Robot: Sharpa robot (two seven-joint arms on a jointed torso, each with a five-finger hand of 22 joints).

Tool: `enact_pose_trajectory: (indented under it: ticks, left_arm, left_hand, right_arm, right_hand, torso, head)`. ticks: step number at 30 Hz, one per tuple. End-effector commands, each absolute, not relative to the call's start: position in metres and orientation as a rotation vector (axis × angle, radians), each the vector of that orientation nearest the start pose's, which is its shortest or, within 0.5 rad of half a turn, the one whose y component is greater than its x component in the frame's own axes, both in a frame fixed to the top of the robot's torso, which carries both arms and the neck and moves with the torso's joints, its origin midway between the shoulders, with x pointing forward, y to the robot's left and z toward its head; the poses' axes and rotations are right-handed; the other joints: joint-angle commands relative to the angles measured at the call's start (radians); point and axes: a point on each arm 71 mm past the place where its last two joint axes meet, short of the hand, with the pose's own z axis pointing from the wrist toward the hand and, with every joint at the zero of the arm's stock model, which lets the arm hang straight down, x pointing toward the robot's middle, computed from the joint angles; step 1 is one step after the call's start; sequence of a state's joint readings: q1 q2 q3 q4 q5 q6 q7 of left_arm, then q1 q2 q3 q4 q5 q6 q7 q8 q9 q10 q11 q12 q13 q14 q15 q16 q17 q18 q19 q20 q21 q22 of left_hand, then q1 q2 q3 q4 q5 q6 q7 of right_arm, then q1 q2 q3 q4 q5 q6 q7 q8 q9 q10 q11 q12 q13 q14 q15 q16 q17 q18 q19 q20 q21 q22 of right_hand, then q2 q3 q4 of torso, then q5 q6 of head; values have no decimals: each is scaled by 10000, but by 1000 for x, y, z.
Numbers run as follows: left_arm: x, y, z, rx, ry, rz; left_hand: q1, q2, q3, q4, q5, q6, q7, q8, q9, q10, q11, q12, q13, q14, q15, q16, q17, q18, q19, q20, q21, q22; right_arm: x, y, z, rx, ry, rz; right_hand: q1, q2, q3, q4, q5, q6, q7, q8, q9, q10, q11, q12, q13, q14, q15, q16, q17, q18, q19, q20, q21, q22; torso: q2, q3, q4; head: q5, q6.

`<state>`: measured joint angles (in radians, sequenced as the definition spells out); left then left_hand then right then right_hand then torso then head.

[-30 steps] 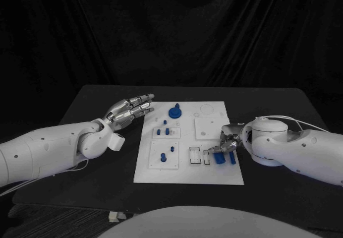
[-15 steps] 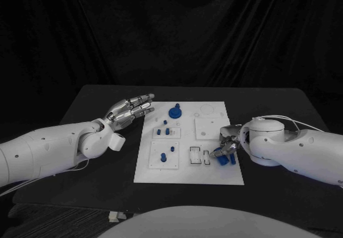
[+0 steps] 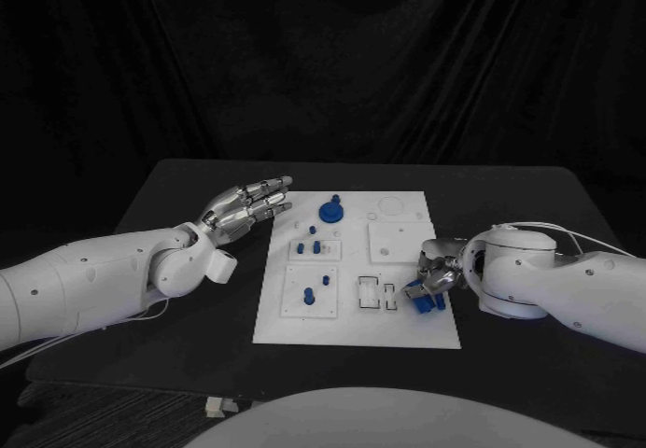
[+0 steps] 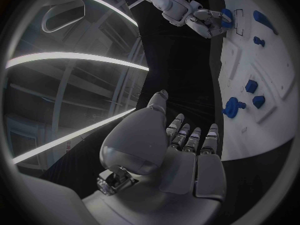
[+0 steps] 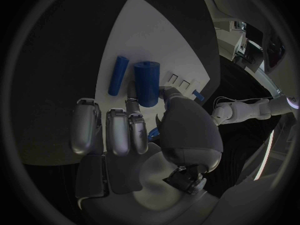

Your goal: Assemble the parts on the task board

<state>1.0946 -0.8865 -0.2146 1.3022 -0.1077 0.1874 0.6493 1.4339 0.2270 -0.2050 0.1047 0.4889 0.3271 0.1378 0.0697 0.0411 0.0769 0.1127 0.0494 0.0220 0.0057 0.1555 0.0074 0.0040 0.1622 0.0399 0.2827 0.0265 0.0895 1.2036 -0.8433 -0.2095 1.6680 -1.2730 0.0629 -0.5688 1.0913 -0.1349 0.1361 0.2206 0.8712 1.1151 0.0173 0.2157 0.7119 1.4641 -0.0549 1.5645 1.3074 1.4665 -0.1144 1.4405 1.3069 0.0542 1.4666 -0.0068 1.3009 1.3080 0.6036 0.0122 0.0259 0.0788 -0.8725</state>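
Hard, light, smooth blue plastic cylinder (image 5: 147, 82), beside the white task board's (image 3: 353, 327) rectangular slots, suits a mid-length pinch; right hand (image 3: 431, 277) touches it, grip uncertain; left hand (image 3: 246, 207) spread.

Right hand (image 3: 433, 272) grip unclear

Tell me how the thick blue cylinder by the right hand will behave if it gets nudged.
The thick blue cylinder lies on its side on the task board, so a sideways nudge would probably roll it. It looks rigid and smooth, likely moulded plastic, so fingers may slip on it. The slimmer blue rod beside it could get bumped.
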Motion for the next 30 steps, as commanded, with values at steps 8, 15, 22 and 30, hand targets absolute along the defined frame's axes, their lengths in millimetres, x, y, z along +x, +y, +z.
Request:
enact_pose_trajectory:
  ticks: [8, 15, 22, 30]
  left_arm:
    - [457, 279, -279, -9899, 15664, -17992]
    - [457, 276, -279, -9892, 15698, -18064]
    - [457, 276, -279, -9893, 15717, -18087]
    - [457, 274, -280, -9903, 15804, -18159]
  left_hand:
    - [-44, 62, 18, -21, 41, 31, 43, 32, 9, 70, 14, 37, 13, 41, -41, 37, 13, 177, 33, 49, 45, 18]
    - [-44, 62, 18, -21, 41, 31, 43, 32, 9, 70, 14, 37, 13, 41, -41, 37, 13, 177, 33, 49, 45, 18]
    - [-44, 62, 18, -21, 41, 31, 43, 32, 9, 70, 14, 37, 13, 41, -41, 37, 13, 177, 33, 49, 45, 18]
    - [-48, 68, 21, -16, 52, 46, 47, 37, 11, 73, 18, 47, 13, 40, -40, 37, 13, 177, 35, 51, 46, 15]
  right_arm:
    - [426, -181, -238, 3213, 23783, 5442]
    - [428, -168, -242, 4000, 24379, 5861]
    - [428, -160, -255, 3803, 24826, 5700]
    - [429, -153, -267, 3369, 24756, 5458]
  right_hand:
    - [-340, 454, 1969, -1518, 787, 44, -94, 344, 555, 1067, -110, 63, 2634, 627, -100, 21, -2, 2, 331, -68, 293, 1911]
    - [-713, 526, 2039, -1472, 286, -170, -71, 415, 706, 1067, -89, 63, 2634, 612, -84, 3, -81, 13, 310, -58, 252, 1892]
    - [-1149, 589, 1883, -1322, -1237, -562, 38, 348, 713, 1067, 15, 63, 2634, 590, 2, -24, -176, 30, 268, 13, 174, 1863]
    - [-1477, 653, 1610, -1030, -2577, -868, 162, 262, 579, 1067, 126, 63, 2634, 544, 95, -123, -393, 75, 190, 106, -33, 1799]
  torso:
    - [-4, 1, 0]
    - [-3, -1, -1]
    - [-2, -4, 5]
    - [8, -3, 7]
  head:
    - [-31, -2]
    - [10, -2]
    - [19, -2]
    - [0, -2]
